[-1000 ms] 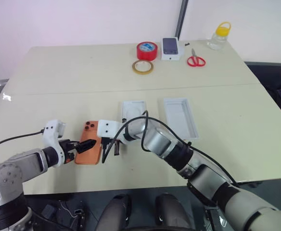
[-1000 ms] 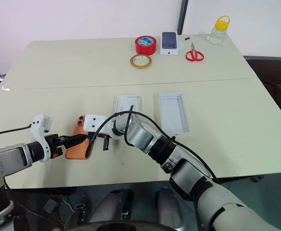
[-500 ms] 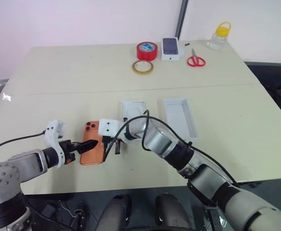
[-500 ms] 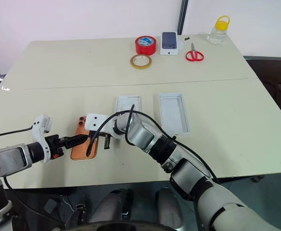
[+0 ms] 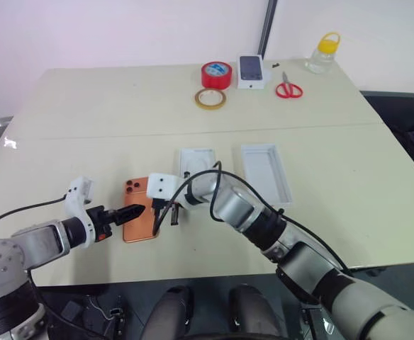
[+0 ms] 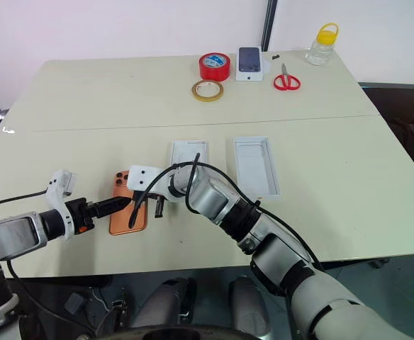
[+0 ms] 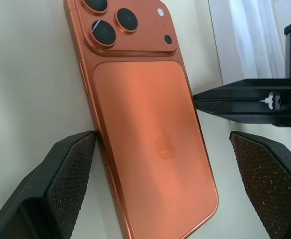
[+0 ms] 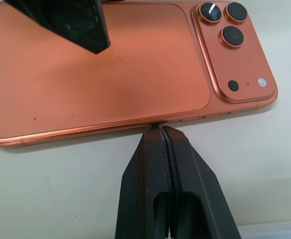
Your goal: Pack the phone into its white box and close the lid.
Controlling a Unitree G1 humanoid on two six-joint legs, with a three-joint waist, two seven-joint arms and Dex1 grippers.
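phone (image 5: 138, 210) slid a bit rightward since before, left gripper (image 7: 160, 164) spread wide around it, right gripper (image 8: 160, 130) pinched closed, tips against its edge

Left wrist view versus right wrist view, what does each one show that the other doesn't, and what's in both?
Left wrist view: the left pincer stands open, one finger against the phone's long edge, the other finger out past the opposite edge.

Right wrist view: the right pincer is shut, its tip at the phone's long edge, and one left finger's tip hangs over the phone's back.

Both: the copper-orange phone lying back up on the table, camera lenses showing. Each view also catches the other arm's pincer.
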